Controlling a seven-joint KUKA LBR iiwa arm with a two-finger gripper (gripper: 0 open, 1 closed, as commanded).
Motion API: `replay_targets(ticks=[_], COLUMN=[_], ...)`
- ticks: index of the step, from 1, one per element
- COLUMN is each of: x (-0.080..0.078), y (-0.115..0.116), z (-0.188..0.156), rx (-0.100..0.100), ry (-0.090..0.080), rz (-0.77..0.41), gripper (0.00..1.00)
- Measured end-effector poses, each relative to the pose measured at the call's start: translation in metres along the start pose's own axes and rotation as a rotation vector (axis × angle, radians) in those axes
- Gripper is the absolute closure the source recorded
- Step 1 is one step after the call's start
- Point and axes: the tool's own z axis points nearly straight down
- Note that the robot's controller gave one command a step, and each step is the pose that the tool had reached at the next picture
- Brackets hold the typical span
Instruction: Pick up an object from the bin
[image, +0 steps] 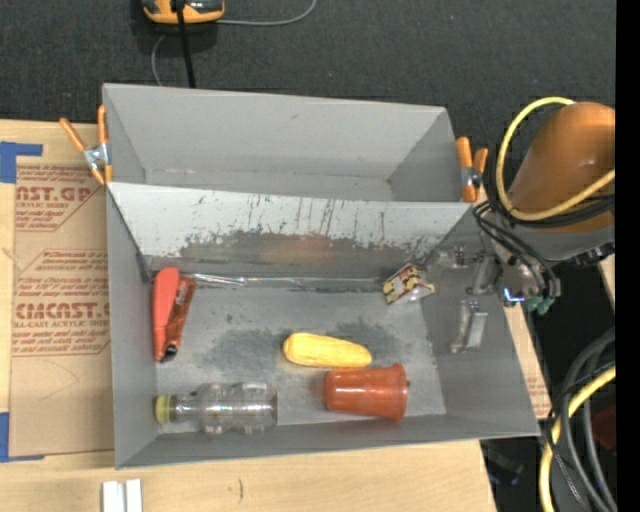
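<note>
My gripper (466, 335) hangs over the bin's right sloping wall, with nothing seen in it. Nearest to it, just to its left at the foot of the back wall, lies a small crumpled packet (407, 285) printed in red, white and yellow. A yellow corn-shaped piece (326, 351) lies on the floor in the middle. A red plastic cup (367, 391) lies on its side right in front of the yellow piece.
A clear plastic bottle (215, 408) lies on its side at the front left corner. An orange-red hand tool (168, 312) rests along the left wall. The arm with its orange cover and yellow cables stands outside the bin's right rim.
</note>
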Motion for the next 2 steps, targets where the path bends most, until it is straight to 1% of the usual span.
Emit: replay_targets(ticks=[1,2], x=[-0.001,0.022], y=[0.000,0.036], z=[-0.005,0.014], rx=[0.001,0.003], ry=[-0.008,-0.009], rz=[-0.001,-0.044], gripper=[0.00,0.00])
